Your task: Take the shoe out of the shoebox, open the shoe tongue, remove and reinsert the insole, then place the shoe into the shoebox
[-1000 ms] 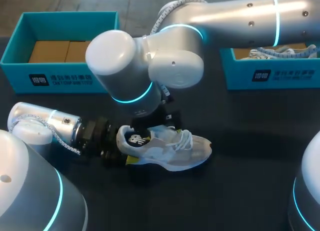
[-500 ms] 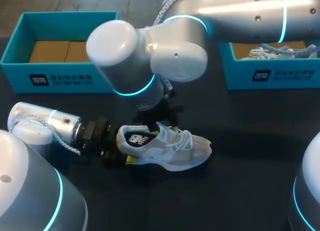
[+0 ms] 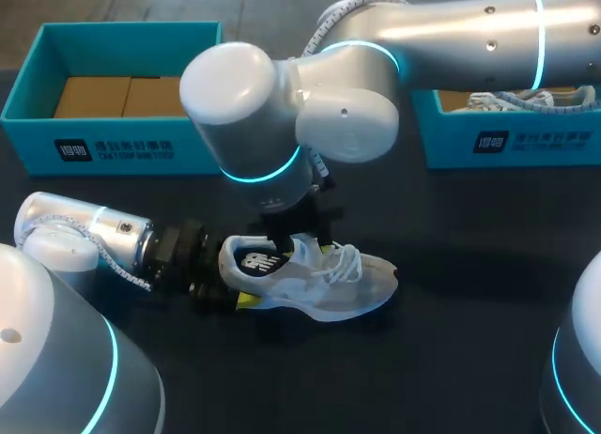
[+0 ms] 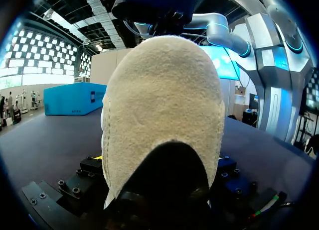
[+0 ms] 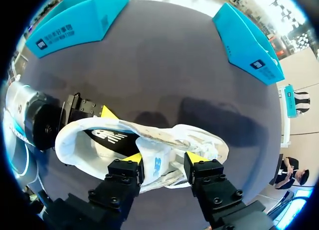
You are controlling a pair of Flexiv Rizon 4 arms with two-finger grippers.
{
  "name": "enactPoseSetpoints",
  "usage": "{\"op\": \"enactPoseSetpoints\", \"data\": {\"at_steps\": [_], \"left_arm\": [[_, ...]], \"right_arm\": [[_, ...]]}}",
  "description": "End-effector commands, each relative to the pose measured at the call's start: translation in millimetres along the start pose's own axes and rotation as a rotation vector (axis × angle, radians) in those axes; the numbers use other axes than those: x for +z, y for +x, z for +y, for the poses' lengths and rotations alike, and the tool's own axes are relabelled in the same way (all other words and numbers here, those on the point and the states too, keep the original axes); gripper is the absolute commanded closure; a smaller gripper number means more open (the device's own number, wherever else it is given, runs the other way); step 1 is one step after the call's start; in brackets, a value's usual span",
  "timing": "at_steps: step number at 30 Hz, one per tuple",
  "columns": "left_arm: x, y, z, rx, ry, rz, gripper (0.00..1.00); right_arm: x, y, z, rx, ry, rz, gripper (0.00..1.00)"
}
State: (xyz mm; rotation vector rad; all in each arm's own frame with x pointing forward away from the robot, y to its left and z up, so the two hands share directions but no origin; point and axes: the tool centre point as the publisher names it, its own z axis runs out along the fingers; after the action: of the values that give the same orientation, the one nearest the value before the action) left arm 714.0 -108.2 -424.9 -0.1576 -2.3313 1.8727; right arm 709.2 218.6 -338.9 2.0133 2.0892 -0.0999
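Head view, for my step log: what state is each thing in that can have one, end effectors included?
Shoe: out of the box, upright on its sole.
Left end effector: shut on the shoe's heel.
Right end effector: open, fingers astride the tongue.
Left shoebox: open, no shoe inside.
Right shoebox: open, another shoe inside.

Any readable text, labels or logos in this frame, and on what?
Left shoebox front: white print, too small to read.
Right shoebox front: similar print, also unreadable.
Shoe: a logo on heel side and tongue, no legible words.
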Motion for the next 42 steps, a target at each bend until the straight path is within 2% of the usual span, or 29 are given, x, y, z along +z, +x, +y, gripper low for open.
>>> {"op": "enactPoseSetpoints", "data": {"at_steps": [1, 4, 11, 17, 21, 27, 36, 42], "left_arm": [[-1, -1.3, 4, 0.0, 0.001, -0.001, 1.0], [-1, -1.3, 4, 0.0, 0.001, -0.001, 1.0], [-1, -1.3, 4, 0.0, 0.001, -0.001, 1.0], [-1, -1.3, 4, 0.0, 0.001, -0.001, 1.0], [-1, -1.3, 4, 0.0, 0.001, -0.001, 1.0], [-1, -1.3, 4, 0.0, 0.001, -0.001, 1.0], [-1, -1.3, 4, 0.0, 0.001, -0.001, 1.0], [-1, -1.3, 4, 0.0, 0.001, -0.001, 1.0]], "right_arm": [[2, 5.3, -6.6, 0.753, -0.008, 0.001, 0.55], [1, 6.7, -8.3, 0.755, -0.004, 0.006, 0.58], [-1, 7.3, -10.4, 0.758, 0.007, 0.011, 0.86], [-5, 3.1, -11.8, 0.762, 0.021, 0.025, 1.0], [-8, -3.0, -10.2, 0.741, 0.046, 0.051, 1.0], [-15, -20.1, -10.1, 0.705, 0.04, 0.136, 1.0], [-9, -64.9, -14.6, 0.647, 0.055, 0.347, 1.0], [-6, -76.8, -10.1, 0.575, 0.068, 0.451, 1.0]]}}
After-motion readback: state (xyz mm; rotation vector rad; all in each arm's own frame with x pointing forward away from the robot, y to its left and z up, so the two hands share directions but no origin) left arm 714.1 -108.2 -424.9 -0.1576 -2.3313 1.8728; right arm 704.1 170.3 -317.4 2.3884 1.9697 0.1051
